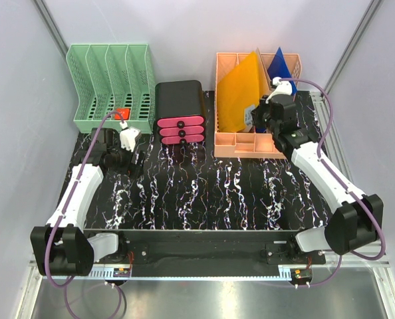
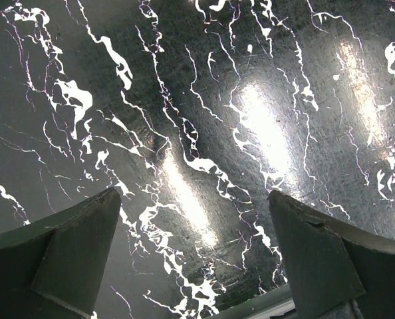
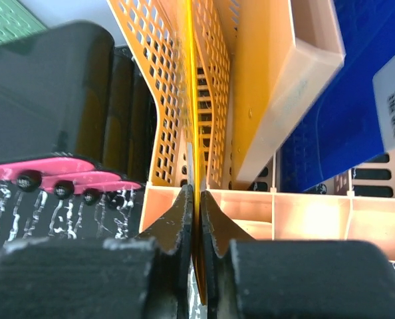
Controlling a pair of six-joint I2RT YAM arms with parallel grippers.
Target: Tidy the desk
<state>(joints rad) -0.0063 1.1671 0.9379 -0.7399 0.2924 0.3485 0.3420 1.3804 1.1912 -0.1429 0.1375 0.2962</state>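
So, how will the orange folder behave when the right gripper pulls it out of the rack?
Probably floppy: the orange folder looks sheet-thin, seen edge-on in the right gripper. Likely light, so it should lift easily. It leans in the peach rack and may catch on its dividers.

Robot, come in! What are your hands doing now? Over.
Left gripper: jaws open, empty, over the desk. Right gripper: jaws shut on orange folder in peach rack. Blue folder close beside.
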